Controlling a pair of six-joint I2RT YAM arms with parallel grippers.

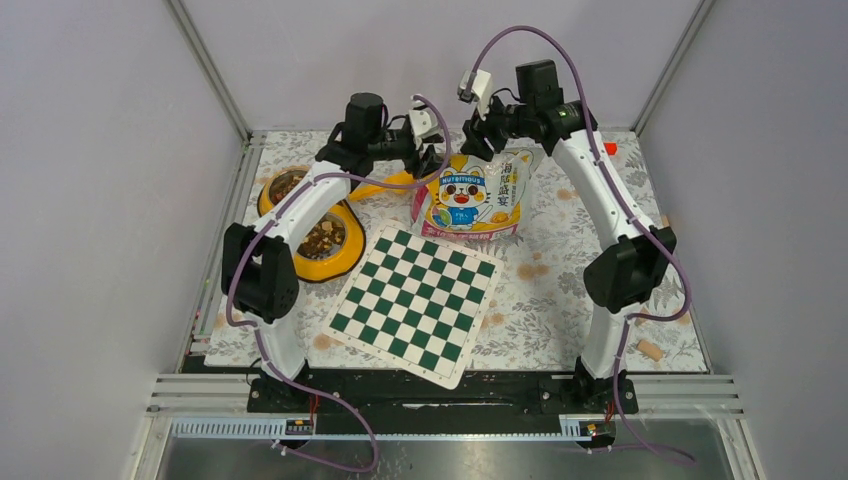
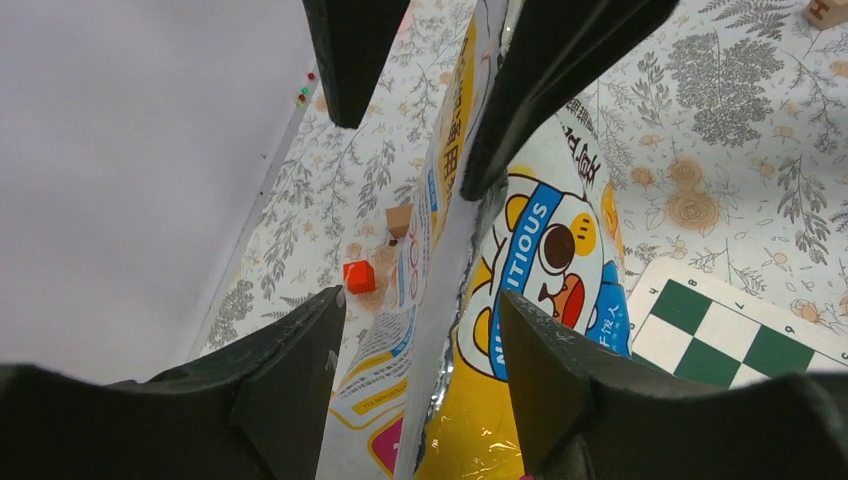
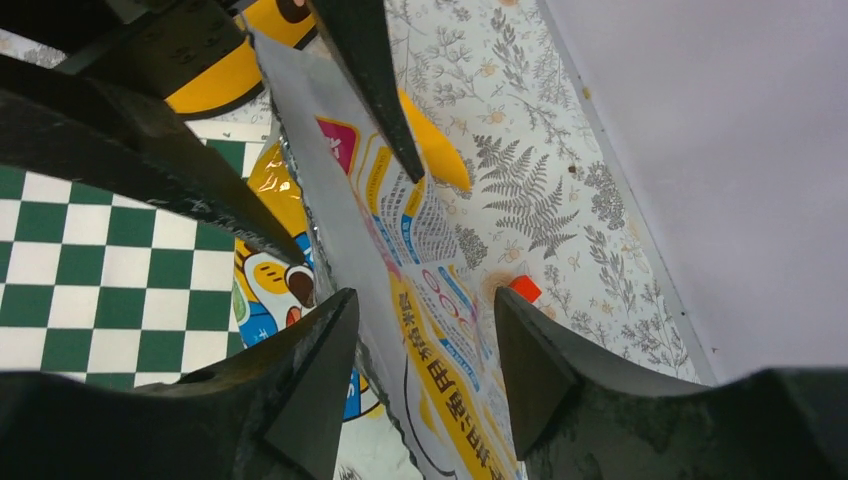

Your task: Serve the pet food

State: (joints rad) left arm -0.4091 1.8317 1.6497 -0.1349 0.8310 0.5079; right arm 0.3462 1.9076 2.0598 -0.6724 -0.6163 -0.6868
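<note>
The pet food bag (image 1: 470, 200), yellow and white with a cartoon face, stands at the back centre with its torn top up. Brown pet food (image 1: 322, 238) lies in the yellow double bowl (image 1: 345, 262) on the left. My left gripper (image 2: 420, 305) is open and straddles the bag's top edge (image 2: 470, 230), with a gap at each finger. From the other side my right gripper (image 3: 422, 300) is also open around the bag's back panel (image 3: 420, 220), its left finger close against the torn edge. Each wrist view shows the other gripper's dark fingers (image 2: 560, 70) (image 3: 130, 150) across the bag.
A green and white checkerboard mat (image 1: 415, 300) lies in front of the bag. A red cube (image 2: 358, 276) and a wooden block (image 2: 399, 218) sit to the right of the bag, the cube near the back wall. Another small block (image 1: 650, 350) lies at the near right.
</note>
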